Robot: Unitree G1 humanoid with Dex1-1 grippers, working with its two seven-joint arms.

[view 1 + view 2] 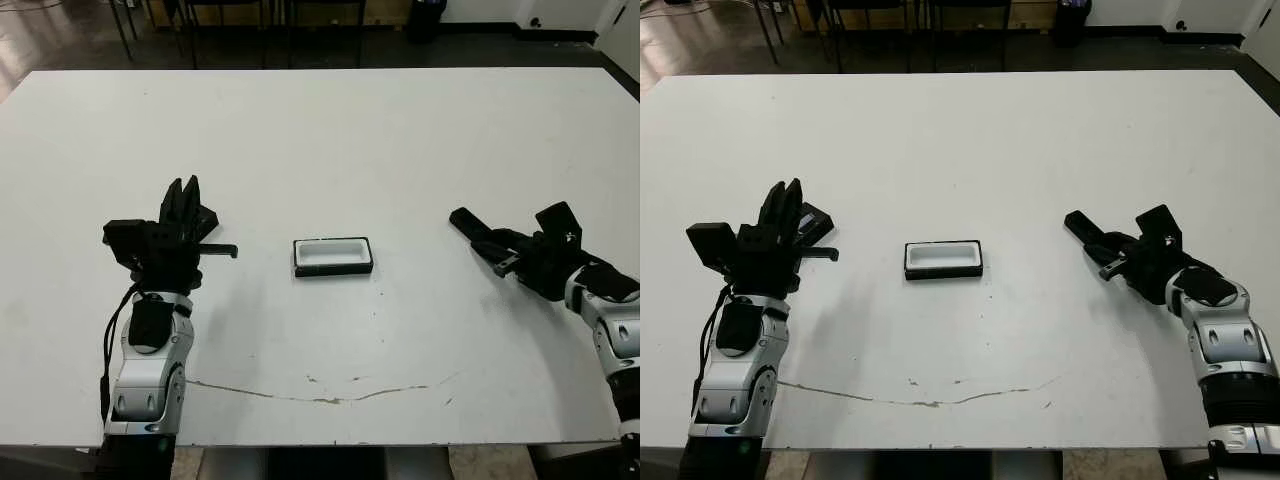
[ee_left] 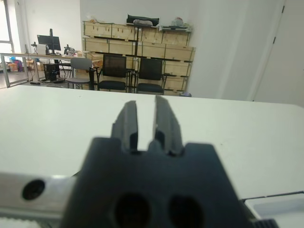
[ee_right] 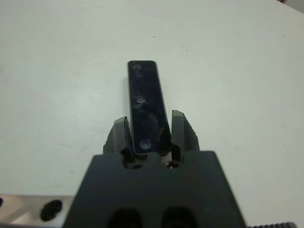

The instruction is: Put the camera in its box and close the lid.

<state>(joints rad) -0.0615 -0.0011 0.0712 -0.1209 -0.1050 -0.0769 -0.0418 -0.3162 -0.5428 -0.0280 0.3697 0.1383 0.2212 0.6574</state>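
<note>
The box (image 1: 333,256) lies open at the middle of the table, a shallow black case showing its white lining. To its right, my right gripper (image 1: 497,250) is shut on the camera (image 1: 468,224), a slim dark bar that sticks out past the fingers toward the box, just above the table. The right wrist view shows the camera (image 3: 146,102) clamped between both fingers (image 3: 183,130). My left gripper (image 1: 183,188) hovers left of the box, its fingers (image 2: 127,121) close together with nothing between them. I cannot see the lid in any view.
The white table (image 1: 320,130) stretches far beyond the box. A thin brownish crack line (image 1: 330,398) runs near its front edge. Chairs and stacked boxes (image 2: 137,52) stand past the far edge.
</note>
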